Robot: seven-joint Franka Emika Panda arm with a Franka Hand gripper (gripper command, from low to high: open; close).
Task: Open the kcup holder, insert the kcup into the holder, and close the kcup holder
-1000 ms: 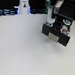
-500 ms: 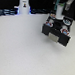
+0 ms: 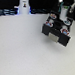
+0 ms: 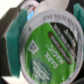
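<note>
The white table (image 3: 19, 49) lies bare on the exterior view's left of the holder (image 3: 58, 33) and in front of it, giving wide room from those sides. The gripper (image 3: 61, 18) and arm block the way in from above the holder. A white robot arm base (image 3: 22, 5) stands well apart from the holder, at the far edge. In the wrist view the kcup (image 4: 47, 47) fills the space between the teal pads (image 4: 12, 35).

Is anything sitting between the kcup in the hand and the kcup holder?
Nothing visible does. The hand hangs right over the kcup holder, and the kcup fills the wrist view between the green fingers. Whether the compartment below is free cannot be told.
</note>
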